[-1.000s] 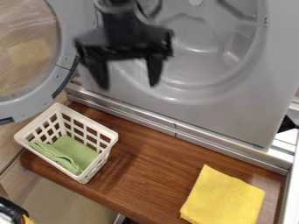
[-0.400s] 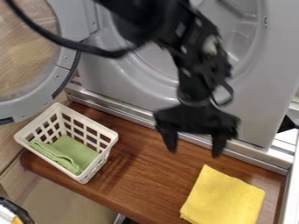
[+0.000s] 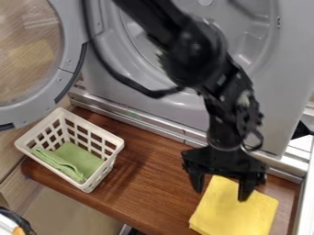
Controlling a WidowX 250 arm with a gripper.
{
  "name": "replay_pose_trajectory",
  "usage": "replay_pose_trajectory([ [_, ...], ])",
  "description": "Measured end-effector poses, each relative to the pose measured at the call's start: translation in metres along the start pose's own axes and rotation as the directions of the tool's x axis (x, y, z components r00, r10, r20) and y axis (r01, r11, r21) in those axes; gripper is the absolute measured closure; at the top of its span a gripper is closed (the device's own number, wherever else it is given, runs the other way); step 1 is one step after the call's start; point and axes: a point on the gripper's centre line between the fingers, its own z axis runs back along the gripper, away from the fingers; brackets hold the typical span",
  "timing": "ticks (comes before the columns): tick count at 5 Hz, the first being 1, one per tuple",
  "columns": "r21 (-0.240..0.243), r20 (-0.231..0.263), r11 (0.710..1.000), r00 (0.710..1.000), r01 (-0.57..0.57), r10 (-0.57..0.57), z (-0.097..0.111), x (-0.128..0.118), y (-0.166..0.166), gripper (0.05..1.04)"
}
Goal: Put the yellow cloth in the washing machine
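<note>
Wooden shelf (image 3: 147, 176), bright yellow cloth (image 3: 228, 213), flat (and folded)

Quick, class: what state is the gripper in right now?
Gripper: open, jaws spread apart over the cloth, holding nothing.

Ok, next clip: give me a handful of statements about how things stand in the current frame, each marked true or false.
1. The gripper hangs at the yellow cloth with its fingers apart. True.
2. The yellow cloth is inside the washing machine. False: it lies on the brown wooden surface.
3. The green cloth lies in the white basket. True.
4. The washing machine's round door is closed. False: it stands open, on the left of the view.
5. The basket lies tipped on its side. False: it stands upright, its opening facing up.
</note>
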Motion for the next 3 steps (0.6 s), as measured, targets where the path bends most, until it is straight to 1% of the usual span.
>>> replay_pose_trajectory([
  [1,0.015,-0.025,0.999,0.999,0.036,-0.036,-0.022,-0.001,-0.005,0.084],
  [2,0.033,-0.037,0.998,0.998,0.059,-0.057,-0.041,0.004,-0.009,0.084],
  [3,0.072,-0.042,0.993,0.995,0.097,-0.094,-0.053,0.004,-0.015,0.084],
])
